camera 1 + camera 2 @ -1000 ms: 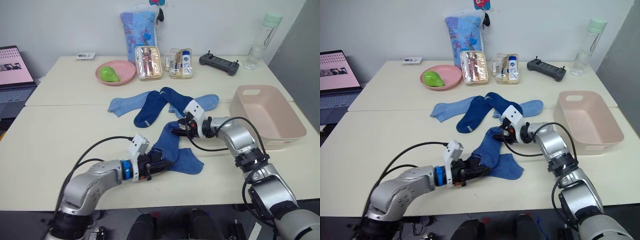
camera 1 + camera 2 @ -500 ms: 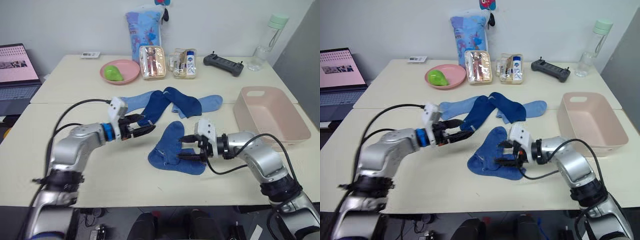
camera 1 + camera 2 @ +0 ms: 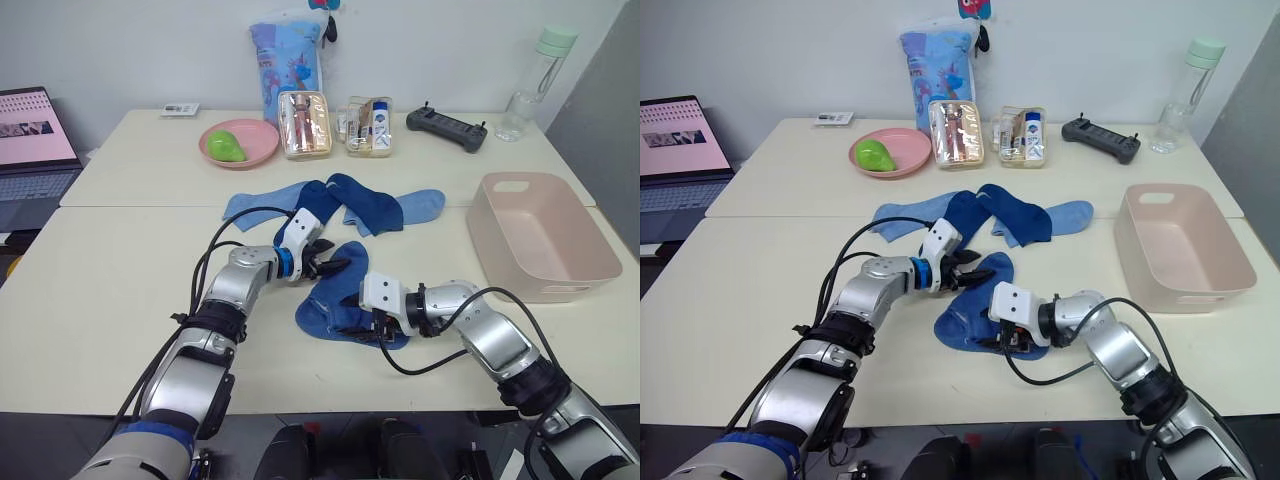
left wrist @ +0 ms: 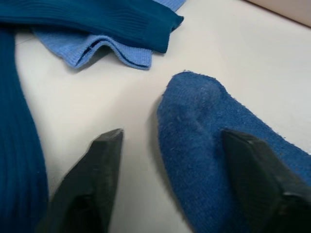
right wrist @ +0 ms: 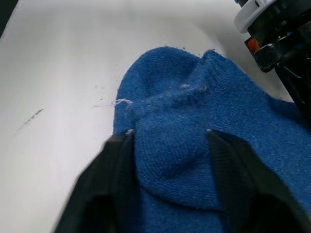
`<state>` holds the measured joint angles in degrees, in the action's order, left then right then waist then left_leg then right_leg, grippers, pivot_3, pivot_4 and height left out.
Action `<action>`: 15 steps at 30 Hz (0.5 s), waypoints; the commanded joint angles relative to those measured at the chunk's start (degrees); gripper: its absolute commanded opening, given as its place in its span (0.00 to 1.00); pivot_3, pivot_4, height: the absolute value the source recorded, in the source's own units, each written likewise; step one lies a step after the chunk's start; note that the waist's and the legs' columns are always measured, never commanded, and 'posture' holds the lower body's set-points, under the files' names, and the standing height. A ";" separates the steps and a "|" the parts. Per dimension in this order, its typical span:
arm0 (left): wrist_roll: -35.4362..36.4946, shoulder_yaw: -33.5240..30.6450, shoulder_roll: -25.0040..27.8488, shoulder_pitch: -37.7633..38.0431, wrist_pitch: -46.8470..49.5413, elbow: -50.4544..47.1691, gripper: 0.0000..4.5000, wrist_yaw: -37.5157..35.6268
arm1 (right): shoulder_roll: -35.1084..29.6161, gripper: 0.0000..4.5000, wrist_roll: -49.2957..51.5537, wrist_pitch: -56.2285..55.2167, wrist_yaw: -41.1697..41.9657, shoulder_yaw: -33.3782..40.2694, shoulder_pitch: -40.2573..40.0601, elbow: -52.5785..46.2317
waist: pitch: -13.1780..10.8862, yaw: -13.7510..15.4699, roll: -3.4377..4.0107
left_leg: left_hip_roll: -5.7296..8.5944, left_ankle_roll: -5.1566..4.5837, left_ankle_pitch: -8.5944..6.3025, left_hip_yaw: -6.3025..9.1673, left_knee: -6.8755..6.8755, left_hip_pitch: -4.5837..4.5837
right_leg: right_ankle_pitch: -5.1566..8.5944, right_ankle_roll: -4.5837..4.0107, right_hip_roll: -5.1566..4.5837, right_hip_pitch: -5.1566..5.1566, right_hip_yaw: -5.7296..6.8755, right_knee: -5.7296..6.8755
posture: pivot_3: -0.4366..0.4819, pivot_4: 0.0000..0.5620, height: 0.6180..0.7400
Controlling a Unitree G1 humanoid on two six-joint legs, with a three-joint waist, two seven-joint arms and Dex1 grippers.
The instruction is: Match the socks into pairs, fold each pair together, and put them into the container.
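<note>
A mid-blue sock bundle (image 3: 338, 292) lies folded at the table's centre. My left gripper (image 3: 330, 266) is open at its far end, and the sock's toe (image 4: 204, 126) lies between the fingers (image 4: 104, 160). My right gripper (image 3: 366, 326) is at the bundle's near edge, its fingers (image 5: 116, 170) still open around a raised fold of sock (image 5: 170, 145). Behind the bundle, dark blue socks (image 3: 322, 205) overlap light blue socks (image 3: 250, 206) (image 3: 420, 205). The pale pink container (image 3: 560, 285) stands to the right with nothing in it.
At the back of the table stand a pink plate (image 3: 262, 150) with a green object, clear pouches (image 3: 298, 125) (image 3: 364, 125), a patterned blue bag (image 3: 285, 55), a black controller (image 3: 445, 126) and a bottle (image 3: 530, 70). A laptop (image 3: 30, 140) sits far left.
My left gripper has moved right, from beside the dark socks to the far end of the centre bundle. My right gripper has shifted left onto the bundle's near edge.
</note>
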<state>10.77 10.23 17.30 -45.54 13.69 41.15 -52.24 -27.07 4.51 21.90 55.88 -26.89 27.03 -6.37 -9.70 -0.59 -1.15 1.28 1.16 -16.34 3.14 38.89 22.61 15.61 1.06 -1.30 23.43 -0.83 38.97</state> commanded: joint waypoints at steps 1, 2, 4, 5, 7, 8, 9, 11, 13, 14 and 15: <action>-0.53 -0.93 -0.09 -0.64 -0.75 -0.69 0.42 -1.38 | 0.10 0.25 0.30 -1.35 0.23 1.72 0.96 -0.95 | 0.00 0.00 0.00 | 0.00 0.00 0.00 0.00 0.00 0.00 | 0.00 0.00 0.00 0.00 0.00 0.00 | 0.48 0.27 1.00; -0.53 -1.28 0.19 -0.53 -0.68 -1.00 0.35 -1.52 | -0.46 0.18 0.27 -1.71 0.54 2.06 0.82 -0.88 | 0.00 0.00 0.00 | 0.00 0.00 0.00 0.00 0.00 0.00 | 0.00 0.00 0.00 0.00 0.00 0.00 | 0.48 0.27 1.00; -0.36 -1.88 0.71 -0.28 -0.32 -1.80 0.20 -1.85 | -1.25 0.02 0.35 -2.23 1.00 2.80 0.60 -0.82 | 0.00 0.01 0.00 | 0.00 0.00 0.00 0.01 0.00 0.00 | 0.00 0.00 0.00 0.00 0.00 0.00 | 0.48 0.27 1.00; 0.00 -2.41 1.00 0.03 0.32 -2.65 0.12 -1.82 | -1.56 0.00 0.73 -2.11 1.21 3.38 0.53 -0.95 | 0.00 0.00 0.00 | 0.00 0.00 0.00 0.01 0.00 0.00 | 0.00 0.00 0.00 0.00 0.00 0.00 | 0.48 0.27 1.00; 0.35 -3.28 1.53 0.82 1.70 -4.48 0.00 -1.30 | -2.46 0.00 1.10 -2.47 1.65 4.29 0.61 -1.12 | 0.00 -0.02 0.00 | 0.00 0.00 0.00 0.01 0.00 0.00 | 0.00 0.00 0.00 0.00 0.00 0.00 | 0.48 0.27 1.00; 0.68 -3.90 1.82 1.57 2.81 -6.12 0.00 -0.87 | -2.90 0.00 1.34 -2.59 1.80 4.96 0.70 -1.32 | 0.00 -0.04 0.00 | 0.00 -0.01 0.00 0.01 0.00 0.00 | 0.00 0.00 0.00 0.00 0.00 0.00 | 0.48 0.27 1.00; 1.11 -4.56 2.14 2.50 4.12 -8.19 0.00 -0.31 | -3.40 0.00 1.53 -2.64 2.10 5.60 0.82 -1.49 | 0.00 -0.07 0.00 | 0.00 0.00 0.00 0.01 0.00 -0.01 | 0.00 0.00 0.00 0.00 -0.01 0.00 | 0.48 0.27 1.00; 3.90 -6.94 2.90 5.55 9.14 -15.07 0.00 0.38 | -4.52 0.00 0.94 -5.12 2.14 6.96 1.55 -0.96 | 0.00 -0.11 0.00 | 0.00 0.00 0.00 0.02 0.00 0.00 | 0.00 0.00 0.00 0.00 -0.01 0.00 | 0.48 0.27 1.00; 5.44 -8.27 3.79 8.41 13.31 -21.29 0.00 1.26 | -5.66 0.00 -0.19 -8.20 1.99 7.53 2.53 0.23 | 0.00 -0.24 0.00 | -0.01 0.00 0.00 0.02 0.00 0.00 | 0.00 0.00 0.00 0.00 -0.05 0.00 | 0.48 0.27 1.00; 5.86 -8.57 4.49 10.20 15.10 -24.93 0.00 1.86 | -6.84 0.00 -1.27 -10.61 2.63 7.39 3.23 1.20 | 0.00 -0.40 0.00 | -0.01 0.00 0.00 0.03 0.00 0.00 | 0.00 0.00 0.00 0.00 -0.04 0.00 | 0.48 0.27 1.00; 6.18 -8.73 4.98 11.47 16.48 -27.62 0.00 2.39 | -7.69 0.00 -1.99 -12.33 3.15 7.19 3.70 1.93 | 0.00 -0.44 0.00 | -0.02 0.00 0.00 0.02 0.00 -0.01 | 0.00 0.00 0.00 0.00 -0.05 0.01 | 0.48 0.27 1.00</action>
<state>15.55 2.92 21.40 -34.34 28.16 18.72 -50.63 -33.75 3.50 12.91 58.02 -21.30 29.68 -4.59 -9.70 -1.03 -1.15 1.26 1.16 -16.35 3.16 38.89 22.59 15.61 1.06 -1.30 23.43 -0.88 38.98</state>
